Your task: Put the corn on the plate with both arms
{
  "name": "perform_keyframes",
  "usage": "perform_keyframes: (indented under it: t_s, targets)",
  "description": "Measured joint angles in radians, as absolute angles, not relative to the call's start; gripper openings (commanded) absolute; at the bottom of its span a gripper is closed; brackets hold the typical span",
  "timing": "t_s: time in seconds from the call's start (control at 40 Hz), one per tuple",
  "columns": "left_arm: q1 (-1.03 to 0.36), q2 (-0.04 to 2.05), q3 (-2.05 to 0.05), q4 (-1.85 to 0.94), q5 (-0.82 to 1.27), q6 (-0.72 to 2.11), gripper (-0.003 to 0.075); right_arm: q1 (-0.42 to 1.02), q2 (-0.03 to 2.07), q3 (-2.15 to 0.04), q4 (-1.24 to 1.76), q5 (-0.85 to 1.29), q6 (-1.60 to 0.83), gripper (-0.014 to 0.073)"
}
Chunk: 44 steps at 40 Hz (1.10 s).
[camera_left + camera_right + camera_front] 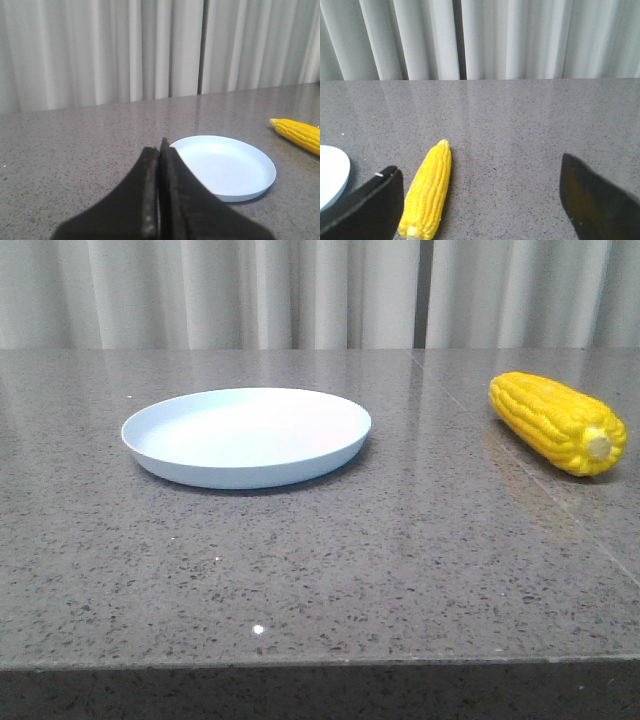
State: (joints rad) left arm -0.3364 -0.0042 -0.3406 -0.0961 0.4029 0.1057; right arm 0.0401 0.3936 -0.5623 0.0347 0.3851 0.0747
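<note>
My left end effector (160,200) is pressed together, high over the worktop (320,570) short of the one plate (246,436), my right end effector (480,200) spread wide, the one corn (427,190) lying on the worktop right of the plate.

Glossy speckled stone table (300,570), smooth matt plate (246,436), bumpy shiny corn (555,422)

A staged test room, it seems: a speckled grey polished stone tabletop (300,570) backed wall to wall by pleated pale grey-white curtains (250,290).
</note>
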Motion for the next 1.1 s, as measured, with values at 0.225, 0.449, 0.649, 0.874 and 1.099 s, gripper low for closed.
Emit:
perform_keyframes:
  t_s: [0.225,0.449,0.649,0.874,1.099]
  targets:
    - [-0.336,-0.004,-0.341,-0.096,0.403,0.106,-0.0020,0.040,0.504,-0.610,0.042,0.425,0.075,0.0653]
    - [-0.336,-0.004,-0.341,-0.096,0.403,0.106,-0.0020,0.042,0.817,-0.819,0.066,0.633,0.075,0.0653]
    - [-0.336,-0.004,-0.341,-0.096,0.403,0.106,-0.0020,0.149,1.090,-1.017,0.090,0.784,0.084,0.0653]
    - [-0.336,-0.004,-0.341,-0.096,0.403,0.105,-0.0020,0.228,1.356,-1.191,0.102,0.875,0.207,0.0653]
    - [-0.336,-0.004,-0.341,-0.096,0.403,0.105,-0.0020,0.223,1.522,-1.264,0.087,0.887,0.296,0.0653]
